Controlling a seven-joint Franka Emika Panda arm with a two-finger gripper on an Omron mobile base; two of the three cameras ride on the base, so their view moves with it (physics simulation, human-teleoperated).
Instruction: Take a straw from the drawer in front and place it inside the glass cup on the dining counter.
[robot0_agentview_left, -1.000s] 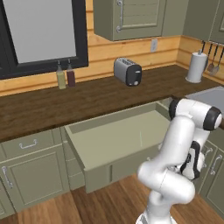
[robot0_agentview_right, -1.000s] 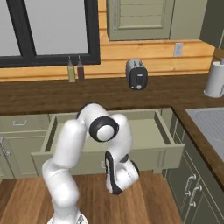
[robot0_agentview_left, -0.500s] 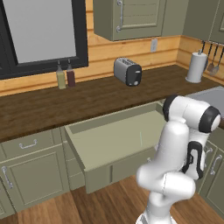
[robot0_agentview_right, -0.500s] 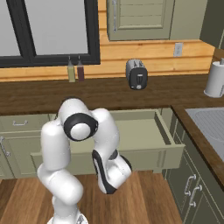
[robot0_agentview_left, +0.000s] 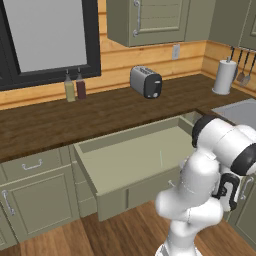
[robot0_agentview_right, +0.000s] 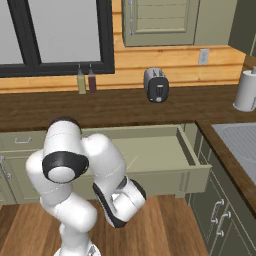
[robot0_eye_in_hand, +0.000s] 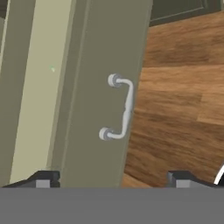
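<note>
The tool (robot0_eye_in_hand: 109, 177) stood with jaws wide and empty, just off the drawer's (robot0_agentview_left: 131, 161) silver bar handle (robot0_eye_in_hand: 120, 107). The straw (robot0_agentview_left: 161, 160) lay inside the open drawer near its right end, long axis front-to-back, above and behind the tool.

No legible text, labels or numbers anywhere.

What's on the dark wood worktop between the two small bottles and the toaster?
Nothing: between the two small bottles and the silver toaster, the dark wood worktop lies bare in both base views.
</note>
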